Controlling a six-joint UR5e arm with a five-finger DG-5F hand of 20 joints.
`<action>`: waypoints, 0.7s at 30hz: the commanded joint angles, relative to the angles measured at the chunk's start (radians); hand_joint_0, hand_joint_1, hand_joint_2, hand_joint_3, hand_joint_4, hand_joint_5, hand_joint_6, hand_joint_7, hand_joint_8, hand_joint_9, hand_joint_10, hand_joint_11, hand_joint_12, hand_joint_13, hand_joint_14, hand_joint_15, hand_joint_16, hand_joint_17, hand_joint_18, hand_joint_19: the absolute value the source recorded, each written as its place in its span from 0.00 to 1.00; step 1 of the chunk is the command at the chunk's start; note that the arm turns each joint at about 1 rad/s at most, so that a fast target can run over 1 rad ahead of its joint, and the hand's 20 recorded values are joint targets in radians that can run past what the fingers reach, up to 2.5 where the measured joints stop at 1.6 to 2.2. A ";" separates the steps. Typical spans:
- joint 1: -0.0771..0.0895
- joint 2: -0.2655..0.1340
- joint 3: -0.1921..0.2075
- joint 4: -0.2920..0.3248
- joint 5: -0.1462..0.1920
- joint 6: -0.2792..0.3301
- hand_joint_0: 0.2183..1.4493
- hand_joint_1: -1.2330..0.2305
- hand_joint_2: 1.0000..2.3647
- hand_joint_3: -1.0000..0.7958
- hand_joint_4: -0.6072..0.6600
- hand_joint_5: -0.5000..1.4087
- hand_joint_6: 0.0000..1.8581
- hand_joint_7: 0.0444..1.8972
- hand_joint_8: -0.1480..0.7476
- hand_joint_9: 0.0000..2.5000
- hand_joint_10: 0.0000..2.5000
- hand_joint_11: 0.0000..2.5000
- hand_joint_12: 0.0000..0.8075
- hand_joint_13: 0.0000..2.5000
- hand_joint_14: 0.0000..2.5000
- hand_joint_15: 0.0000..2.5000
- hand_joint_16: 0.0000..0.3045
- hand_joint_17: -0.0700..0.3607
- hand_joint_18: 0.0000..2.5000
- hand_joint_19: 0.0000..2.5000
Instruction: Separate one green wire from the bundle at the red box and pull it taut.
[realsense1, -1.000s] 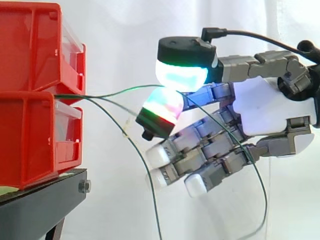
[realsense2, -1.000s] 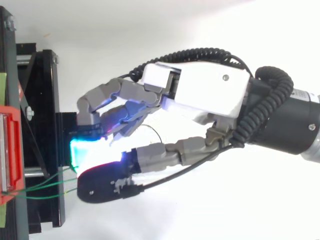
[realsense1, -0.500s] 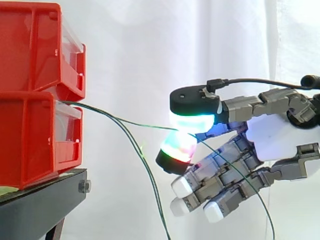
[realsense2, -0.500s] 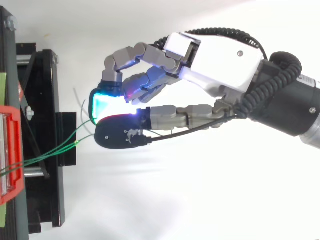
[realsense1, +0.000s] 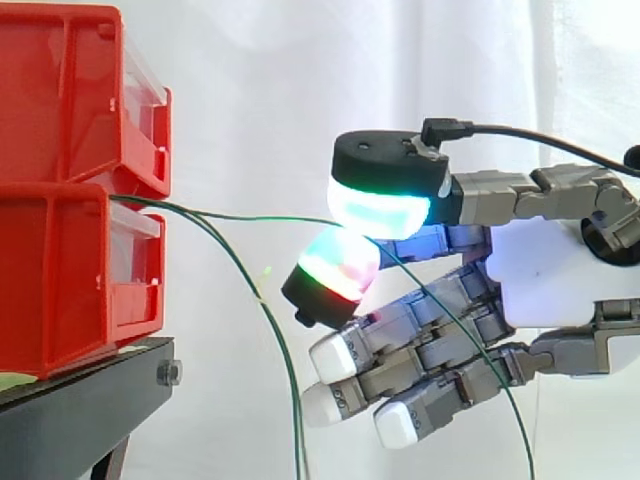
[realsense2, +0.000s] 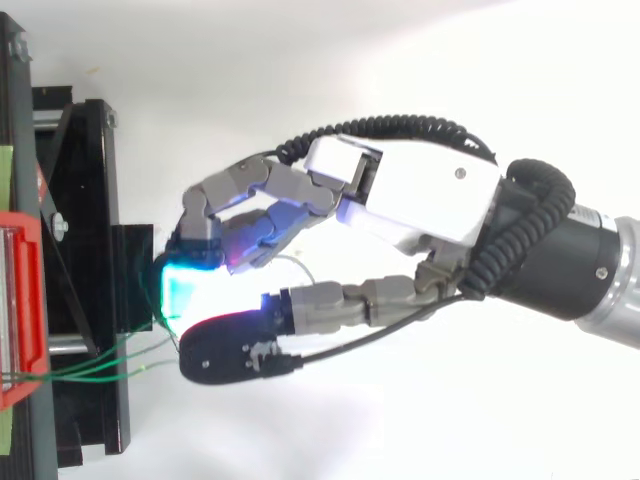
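Note:
Two red bins are stacked on a black stand at the left. Thin green wires come out between the bins. One green wire runs almost level from the bins to my hand, where the thumb pad and a glowing fingertip pinch it. Past the pinch it drops in front of the curled lower fingers. A second green wire sags down from the bins and hangs free. From above, the hand is right of the stand, with the wires fanning out from the red box.
A white curtain is the backdrop. The black stand's frame lies directly left of the fingertips in the top view. Open space lies below and to the right of the hand.
The hand drew away to the right and down, then came back left and up toward the bins, keeping the pinch. The held wire now runs nearly level instead of sloping down.

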 joint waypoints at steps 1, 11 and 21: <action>0.007 0.000 -0.020 0.046 -0.008 -0.001 0.31 0.32 0.01 0.57 0.42 0.19 0.47 0.61 0.52 0.36 0.00 0.18 0.42 0.29 0.00 0.09 0.17 0.43 0.32 0.12; 0.014 0.000 -0.023 0.043 -0.005 -0.002 0.31 0.32 0.01 0.57 0.42 0.19 0.47 0.61 0.53 0.37 0.00 0.18 0.42 0.29 0.00 0.09 0.17 0.43 0.32 0.12; 0.022 0.000 -0.023 0.041 -0.006 -0.002 0.31 0.32 0.01 0.57 0.42 0.19 0.47 0.61 0.53 0.37 0.00 0.18 0.42 0.29 0.00 0.09 0.17 0.43 0.32 0.12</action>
